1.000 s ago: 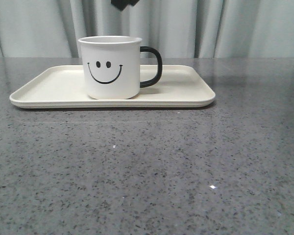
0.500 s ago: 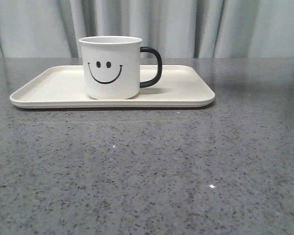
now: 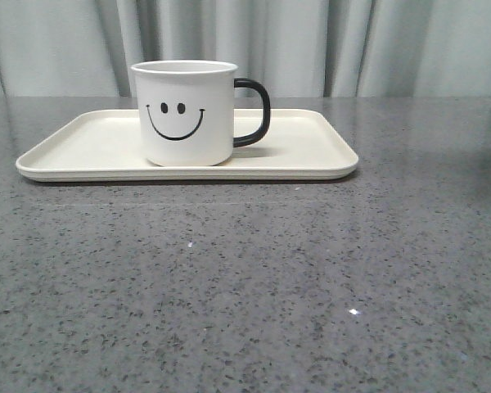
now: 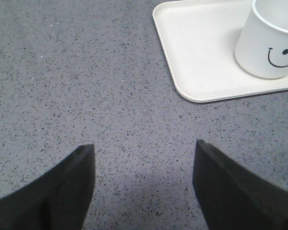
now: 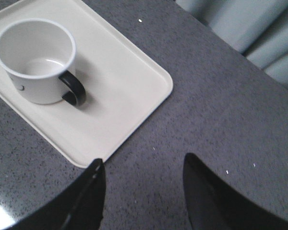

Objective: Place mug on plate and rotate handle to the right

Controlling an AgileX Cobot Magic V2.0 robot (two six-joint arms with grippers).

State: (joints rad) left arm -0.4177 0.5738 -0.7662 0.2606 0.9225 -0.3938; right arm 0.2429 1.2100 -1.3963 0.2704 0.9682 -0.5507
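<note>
The white mug (image 3: 184, 112) with a black smiley face stands upright on the cream plate (image 3: 311, 151), left of its middle. Its black handle (image 3: 255, 112) points to the right. The mug also shows in the left wrist view (image 4: 270, 42) and in the right wrist view (image 5: 36, 60), where the handle (image 5: 73, 89) is plain. My left gripper (image 4: 144, 151) is open and empty above bare table, apart from the plate (image 4: 197, 52). My right gripper (image 5: 143, 165) is open and empty beside a corner of the plate (image 5: 129, 91). Neither gripper shows in the front view.
The table is a speckled grey stone top (image 3: 245, 286). Pale curtains (image 3: 327, 45) hang along its far edge and show in the right wrist view (image 5: 249, 28).
A dark piece of an arm at the top of the front view earlier has gone out of view. The mug and plate have not moved.
</note>
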